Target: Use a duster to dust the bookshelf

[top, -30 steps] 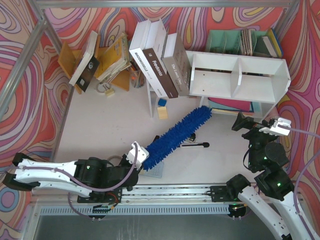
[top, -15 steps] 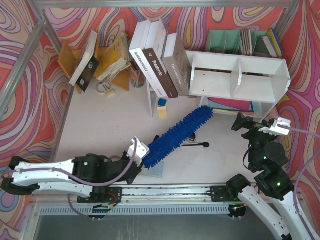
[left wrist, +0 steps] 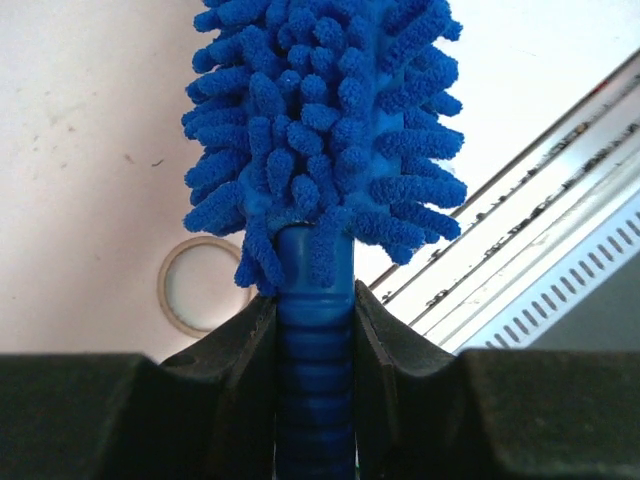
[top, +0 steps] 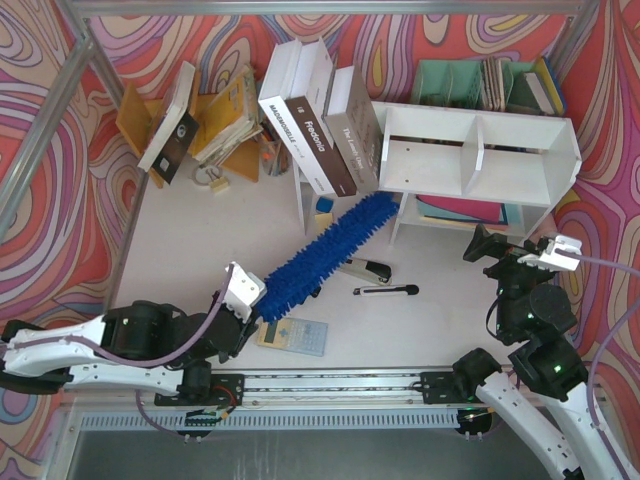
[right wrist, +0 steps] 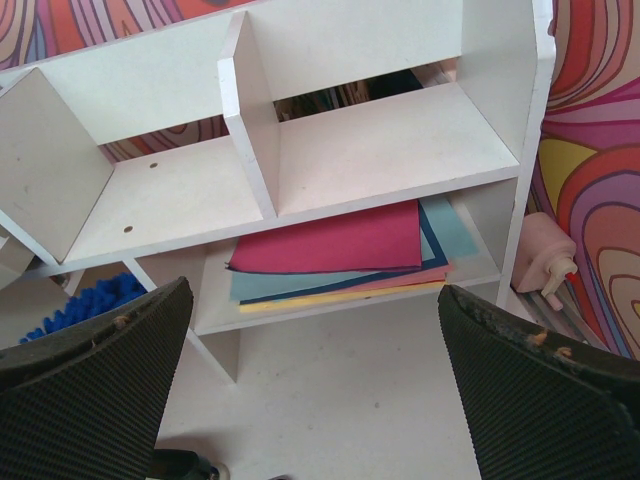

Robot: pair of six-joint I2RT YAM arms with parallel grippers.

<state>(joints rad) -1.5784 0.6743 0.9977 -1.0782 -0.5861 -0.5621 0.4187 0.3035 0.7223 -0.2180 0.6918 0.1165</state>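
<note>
The white bookshelf (top: 480,155) stands at the back right, with two box compartments above a lower tier of coloured paper; it fills the right wrist view (right wrist: 330,150). My left gripper (top: 247,300) is shut on the ribbed blue handle of the fluffy blue duster (top: 325,250), which is held off the table, slanting up-right with its tip near the shelf's left leg. In the left wrist view the duster (left wrist: 320,140) stands straight up from the gripper (left wrist: 315,330). My right gripper (top: 485,245) is open and empty in front of the shelf (right wrist: 310,400).
A black stapler (top: 368,270) and a black box cutter lie mid-table, a calculator (top: 293,335) near the front rail. Leaning books (top: 315,120) stand left of the shelf. A yellow book rack (top: 190,125) is back left, a green organiser (top: 480,85) behind the shelf.
My left arm has pulled back to the left and swung the duster up and left. Its tip now lies by the shelf's left leg. The stapler and calculator are uncovered. The right arm has not moved.
</note>
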